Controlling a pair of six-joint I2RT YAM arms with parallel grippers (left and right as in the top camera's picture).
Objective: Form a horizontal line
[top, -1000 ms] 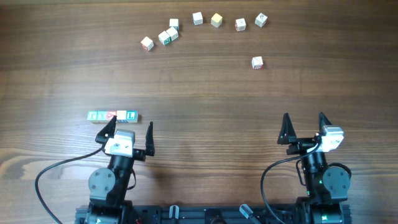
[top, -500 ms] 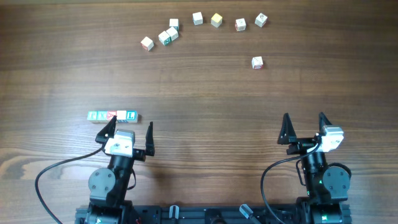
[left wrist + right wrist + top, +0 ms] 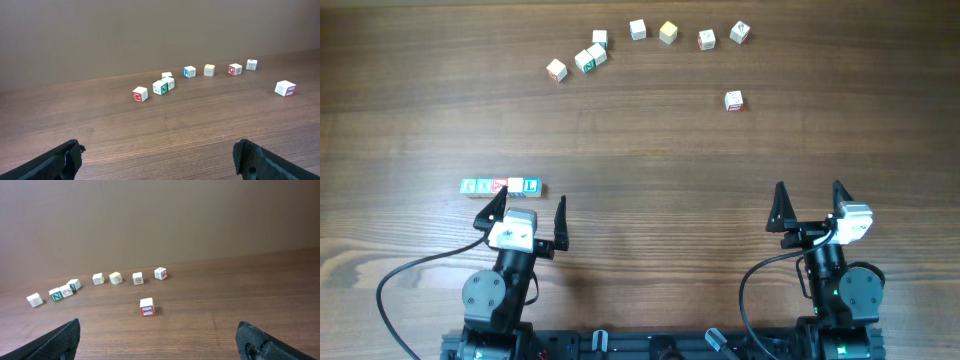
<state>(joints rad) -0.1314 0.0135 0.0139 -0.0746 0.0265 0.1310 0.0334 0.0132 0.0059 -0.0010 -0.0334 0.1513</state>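
1. Left tool [image 3: 531, 198] and right tool [image 3: 808, 187] are both spread wide, holding nothing.
2. Horizontal line [image 3: 500, 186] sits on the surface [image 3: 650, 150] right by the left tool's fingertip.
3. Loose cubes [image 3: 667, 32] lie scattered farther back.

From my left wrist I read a green N on one loose cube [image 3: 160, 88] and a blue P on a second cube [image 3: 189, 72]. The horizontal line [image 3: 500, 186] ends in a blue L; the rest blurs.

Robot lab setup: bare wood-grain desk [image 3: 650, 140], two arms [image 3: 500, 290] mounted at its edge, loose cables [image 3: 390, 285], plain brown wall [image 3: 150, 35].
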